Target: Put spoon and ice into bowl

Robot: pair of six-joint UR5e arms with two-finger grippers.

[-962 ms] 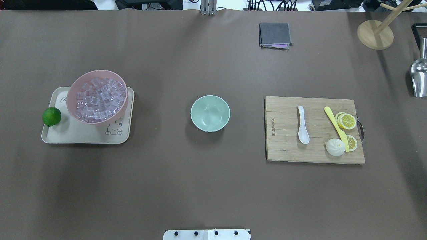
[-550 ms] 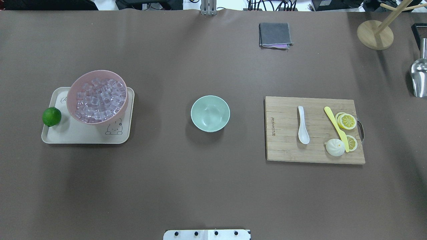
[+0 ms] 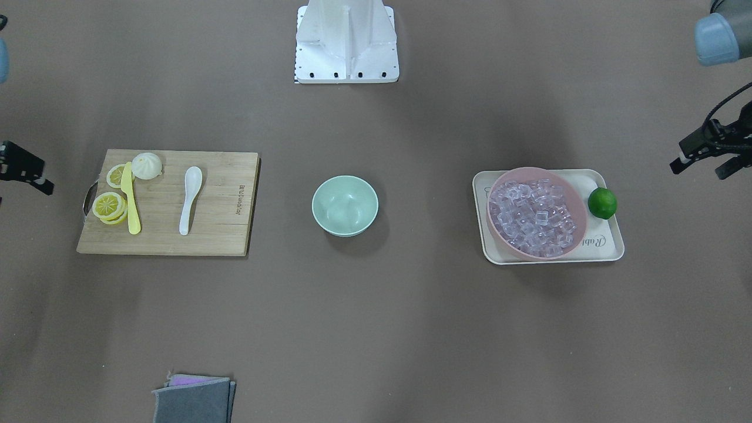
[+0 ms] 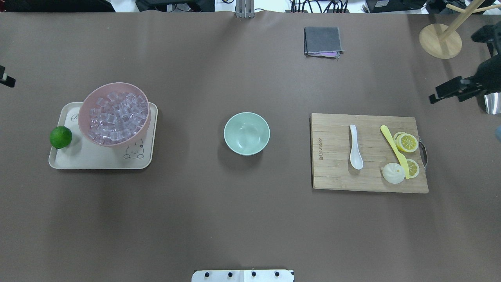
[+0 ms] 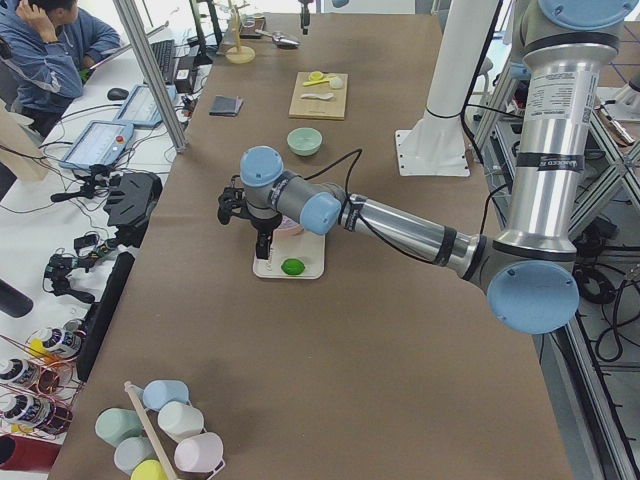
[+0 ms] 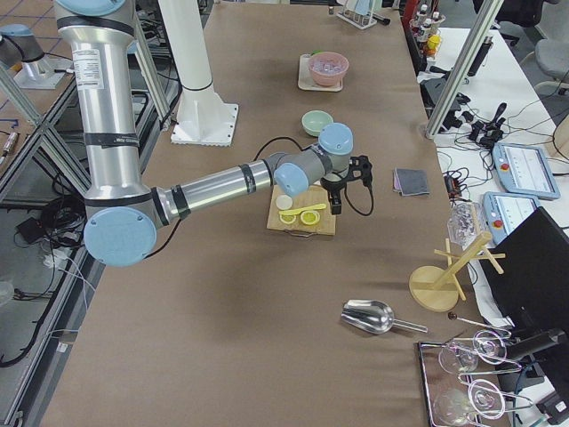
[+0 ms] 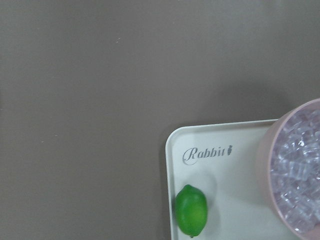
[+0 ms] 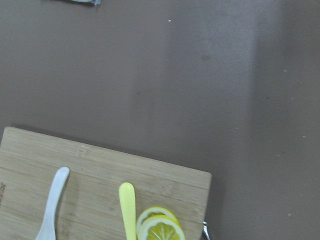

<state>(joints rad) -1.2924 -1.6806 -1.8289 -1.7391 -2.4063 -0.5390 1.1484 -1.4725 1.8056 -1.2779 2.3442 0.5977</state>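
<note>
**Both arms hang at the counter's ends; spoon, ice and bowl lie apart.**

The mint-green bowl (image 4: 246, 133) stands at mid-counter (image 4: 250, 219). The white spoon (image 4: 355, 147) lies flat on the wooden board (image 4: 332, 168) to the right, just left of the yellow knife (image 4: 393, 150) and lemon slices (image 4: 407, 142). The ice (image 4: 117, 117) is heaped in the pink bowl (image 4: 81, 121) on the cream tray (image 4: 98, 158) to the left, with a lime (image 4: 60, 137) at the tray's left edge. The right gripper (image 4: 446, 93) hangs beyond the board's far right corner. The left gripper (image 3: 696, 164) hangs left of the tray. Both grippers' jaws are apart.
</note>
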